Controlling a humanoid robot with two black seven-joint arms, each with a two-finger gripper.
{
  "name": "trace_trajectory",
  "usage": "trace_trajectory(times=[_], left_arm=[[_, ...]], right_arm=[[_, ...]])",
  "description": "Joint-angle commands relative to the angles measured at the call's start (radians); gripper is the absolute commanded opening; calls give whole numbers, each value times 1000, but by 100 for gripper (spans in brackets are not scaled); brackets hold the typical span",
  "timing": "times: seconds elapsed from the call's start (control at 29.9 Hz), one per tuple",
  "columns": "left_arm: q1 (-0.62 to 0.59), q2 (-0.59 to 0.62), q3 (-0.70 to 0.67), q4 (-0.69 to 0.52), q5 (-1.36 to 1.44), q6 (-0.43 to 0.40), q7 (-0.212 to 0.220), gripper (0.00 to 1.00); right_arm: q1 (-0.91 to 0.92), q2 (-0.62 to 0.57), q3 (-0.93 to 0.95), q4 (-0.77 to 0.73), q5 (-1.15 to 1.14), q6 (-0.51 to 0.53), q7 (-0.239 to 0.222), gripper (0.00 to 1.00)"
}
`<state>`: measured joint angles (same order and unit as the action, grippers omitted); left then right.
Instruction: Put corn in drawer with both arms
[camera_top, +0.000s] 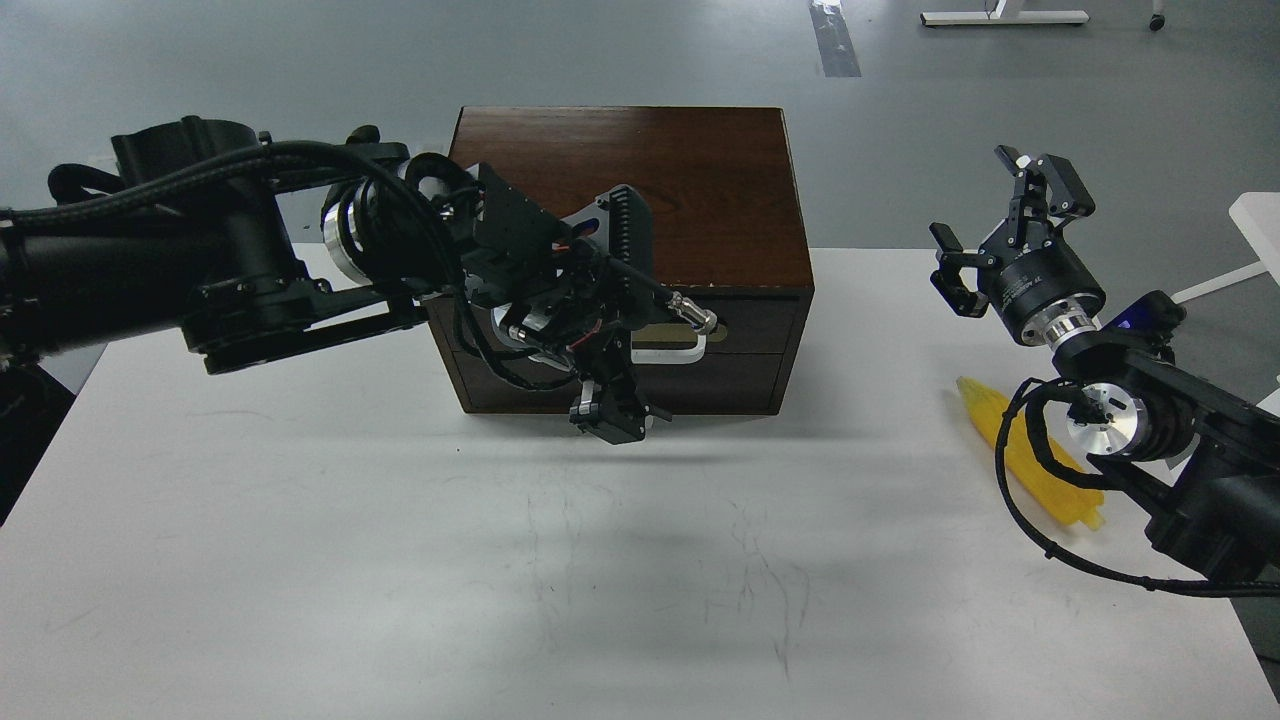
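The dark-brown cabinet (640, 180) stands at the back middle of the white table. Its drawer (760, 320) is shut, and the left part of the white bar handle (690, 347) is hidden by my left arm. My left gripper (608, 412) hangs in front of the drawer front, below the handle; it is dark and its fingers cannot be told apart. The yellow corn (1030, 455) lies on the table at the right, partly behind my right arm's cable. My right gripper (1000, 228) is open and empty, raised above and behind the corn.
The white table (400, 560) spreads wide in front of the cabinet. Its right edge runs close to the corn. Grey floor lies behind, and a white object (1262, 215) sits at the far right edge.
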<state>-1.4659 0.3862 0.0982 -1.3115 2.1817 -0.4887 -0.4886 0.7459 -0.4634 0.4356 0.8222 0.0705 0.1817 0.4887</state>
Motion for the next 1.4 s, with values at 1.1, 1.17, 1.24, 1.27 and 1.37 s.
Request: trace_trajectory(times=[1.1,1.17,1.24,1.27,1.37], left_arm=[[16,11,109,21,0,0,0,98],[15,13,117,21,0,0,0,98],[16,11,117,21,0,0,0,98],[16,11,117,21,0,0,0,98],[10,8,127,21,0,0,0,98]], right_arm=[[-17,3,0,0,0,2,0,100],[-22,3,0,0,0,2,0,100],[-23,2,0,2,0,2,0,100],[-23,2,0,2,0,2,0,100],[-25,2,0,2,0,1,0,100]])
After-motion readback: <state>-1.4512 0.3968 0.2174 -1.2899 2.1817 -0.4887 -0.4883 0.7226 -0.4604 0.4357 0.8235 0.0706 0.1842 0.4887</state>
